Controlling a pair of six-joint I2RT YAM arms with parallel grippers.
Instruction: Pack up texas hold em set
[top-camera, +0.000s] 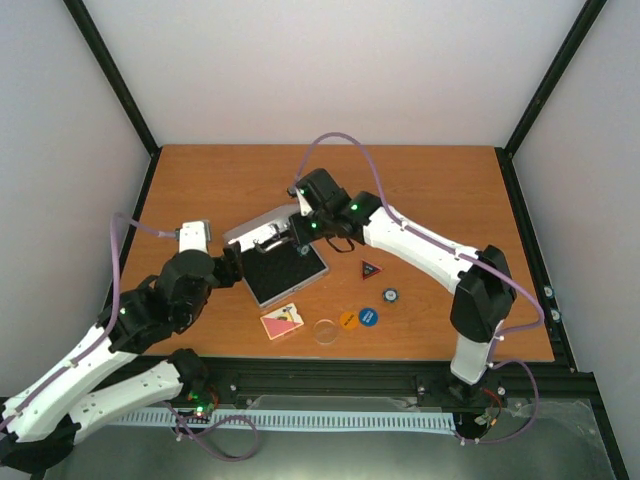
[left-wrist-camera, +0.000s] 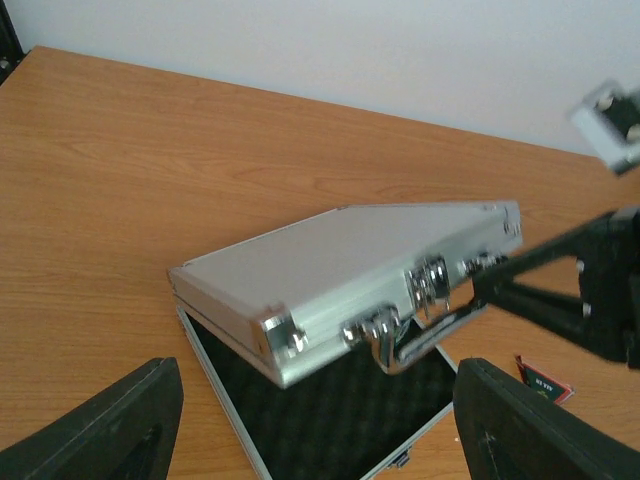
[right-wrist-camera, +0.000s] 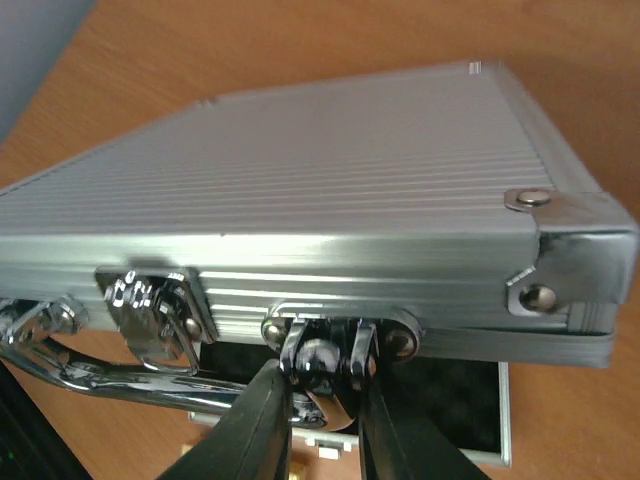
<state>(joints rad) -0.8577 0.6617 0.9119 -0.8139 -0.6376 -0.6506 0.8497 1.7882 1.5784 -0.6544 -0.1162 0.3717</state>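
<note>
The small silver case (top-camera: 283, 268) sits in the middle of the wooden table (top-camera: 430, 180), half open. Its ribbed metal lid (right-wrist-camera: 300, 170) is tilted up off the base, hinged along the far side, and black foam (left-wrist-camera: 330, 415) lines the base below it. On the lid's front edge are a chrome latch (right-wrist-camera: 155, 312) and a chrome handle (left-wrist-camera: 420, 338).

The loose pieces lie on the table toward the lower right of the overhead view, outside the case:
- a red-black triangle (top-camera: 371, 268)
- a blue-white chip (top-camera: 389, 296)
- an orange disc (top-camera: 348, 320) just beside a blue disc (top-camera: 368, 317)
- a clear disc (top-camera: 325, 331)
- a pink card deck (top-camera: 282, 321) just below the case

The right arm reaches in from the right edge, bent at the elbow, with its wrist over the case. The right gripper (right-wrist-camera: 320, 385) is pinched almost shut on the handle at one of its end mounts, its black fingers (right-wrist-camera: 250, 430) on either side of the chrome.

The left arm comes in from the lower left and points at the left side of the case. The left gripper (top-camera: 235, 268) is spread wide and holds nothing. In its own camera view its two fingers (left-wrist-camera: 120, 425) sit at the bottom corners, with the case between and beyond them.
</note>
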